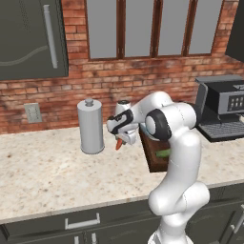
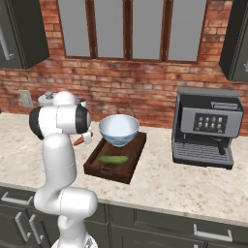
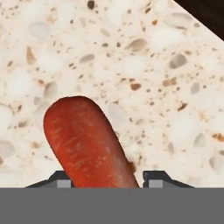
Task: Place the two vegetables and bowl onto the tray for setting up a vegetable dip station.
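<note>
Gripping the carrot [image 1: 118,144] between closed jaws, the pincer [image 1: 122,139] hangs above the tabletop [image 1: 47,171], just beside the tray [image 2: 130,167] holding cucumber [image 2: 113,159] and bowl [image 2: 118,129].

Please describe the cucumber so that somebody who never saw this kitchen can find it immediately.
Find the coffee machine on the stone counter; left of it lies a dark wooden tray with a wide bowl at its back end. The cucumber lies in front of the bowl, the only green thing there, small and finger-like.
</note>
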You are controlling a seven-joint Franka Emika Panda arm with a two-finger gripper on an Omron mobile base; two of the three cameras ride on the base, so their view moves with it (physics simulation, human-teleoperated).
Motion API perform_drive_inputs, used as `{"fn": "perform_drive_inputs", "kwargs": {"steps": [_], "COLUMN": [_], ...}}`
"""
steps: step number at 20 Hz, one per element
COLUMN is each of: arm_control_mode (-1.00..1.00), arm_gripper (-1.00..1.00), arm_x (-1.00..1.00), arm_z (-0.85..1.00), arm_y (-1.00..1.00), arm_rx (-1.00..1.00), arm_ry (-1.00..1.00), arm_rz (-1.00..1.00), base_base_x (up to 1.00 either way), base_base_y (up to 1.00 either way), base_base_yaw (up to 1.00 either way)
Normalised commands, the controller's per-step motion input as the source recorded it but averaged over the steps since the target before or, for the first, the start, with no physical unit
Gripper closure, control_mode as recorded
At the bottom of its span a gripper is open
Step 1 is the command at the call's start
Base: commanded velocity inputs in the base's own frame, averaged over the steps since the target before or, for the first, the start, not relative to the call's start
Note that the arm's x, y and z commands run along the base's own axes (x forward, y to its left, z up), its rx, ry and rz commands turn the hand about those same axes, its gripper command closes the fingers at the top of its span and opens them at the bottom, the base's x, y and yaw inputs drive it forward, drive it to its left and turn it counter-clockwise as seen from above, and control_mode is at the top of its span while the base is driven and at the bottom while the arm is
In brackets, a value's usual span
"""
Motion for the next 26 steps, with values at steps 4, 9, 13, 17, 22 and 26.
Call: {"fn": "perform_drive_inputs", "kwargs": {"steps": [4, 9, 13, 17, 22, 26], "arm_control_mode": [-1.00, -1.00, -1.00, -1.00, -1.00, -1.00], "arm_gripper": [1.00, 1.00, 1.00, 1.00, 1.00, 1.00], "arm_x": [-0.07, -0.26, -0.38, -0.41, -0.45, -0.46], "arm_z": [0.08, 0.23, 0.26, 0.26, 0.25, 0.26], "arm_y": [0.00, 0.00, -0.01, 0.00, -0.06, -0.05], "arm_rx": [0.00, 0.01, 0.03, 0.03, 0.05, 0.06], "arm_ry": [0.06, 0.01, 0.00, 0.00, 0.00, 0.00], "arm_rz": [0.00, 0.00, 0.00, 0.00, 0.00, 0.00], "base_base_x": [0.00, 0.00, 0.00, 0.00, 0.00, 0.00], "base_base_y": [0.00, 0.00, 0.00, 0.00, 0.00, 0.00], "base_base_yaw": [0.00, 0.00, 0.00, 0.00, 0.00, 0.00]}}
